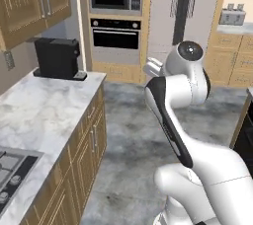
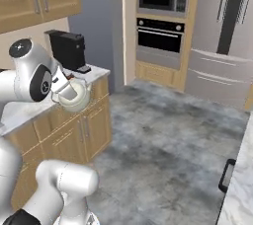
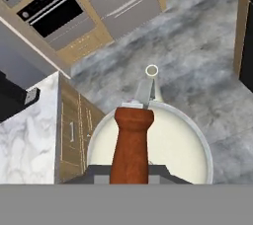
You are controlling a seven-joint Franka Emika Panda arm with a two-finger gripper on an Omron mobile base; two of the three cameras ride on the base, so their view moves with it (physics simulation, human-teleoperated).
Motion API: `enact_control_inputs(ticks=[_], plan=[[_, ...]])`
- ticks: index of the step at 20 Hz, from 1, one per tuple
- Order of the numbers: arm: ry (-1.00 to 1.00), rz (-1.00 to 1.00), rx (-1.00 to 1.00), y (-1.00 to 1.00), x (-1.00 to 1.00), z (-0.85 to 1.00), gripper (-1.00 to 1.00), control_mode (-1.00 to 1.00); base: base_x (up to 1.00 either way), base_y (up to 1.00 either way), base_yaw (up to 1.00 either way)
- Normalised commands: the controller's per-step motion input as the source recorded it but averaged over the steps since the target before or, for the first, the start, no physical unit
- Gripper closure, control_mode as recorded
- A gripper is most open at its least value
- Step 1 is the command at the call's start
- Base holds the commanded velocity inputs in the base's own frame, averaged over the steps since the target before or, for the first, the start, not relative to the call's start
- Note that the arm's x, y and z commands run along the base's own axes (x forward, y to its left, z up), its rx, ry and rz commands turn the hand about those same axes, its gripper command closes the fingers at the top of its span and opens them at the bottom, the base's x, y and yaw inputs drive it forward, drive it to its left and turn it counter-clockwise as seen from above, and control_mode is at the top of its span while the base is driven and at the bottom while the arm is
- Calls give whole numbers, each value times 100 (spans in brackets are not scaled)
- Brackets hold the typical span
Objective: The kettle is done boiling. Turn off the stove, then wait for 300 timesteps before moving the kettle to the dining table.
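Observation:
The cream-white kettle hangs from my gripper in the air, just off the front edge of the marble counter. In the hand view I look down on the kettle, its spout pointing away over the grey floor. My gripper is shut on the reddish-brown handle bar. A corner of the stove shows at the lower left of the left base view. The marbled edge of the dining table runs along the lower right of the right base view.
A black coffee machine stands at the counter's far end. Built-in oven and microwave and a steel fridge line the back wall. Open grey floor lies between counter and table. A dark object sits by the table edge.

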Motion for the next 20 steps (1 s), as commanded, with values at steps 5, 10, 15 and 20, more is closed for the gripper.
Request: enact_control_inputs(ticks=[5,10,15,20], plan=[[0,0,0,0,0,0,100,100,-2,-13,-51],[0,0,0,0,0,0,100,100,60,13,-45],[0,0,0,0,0,0,100,100,76,29,-37],[0,0,0,0,0,0,100,100,67,36,-36]])
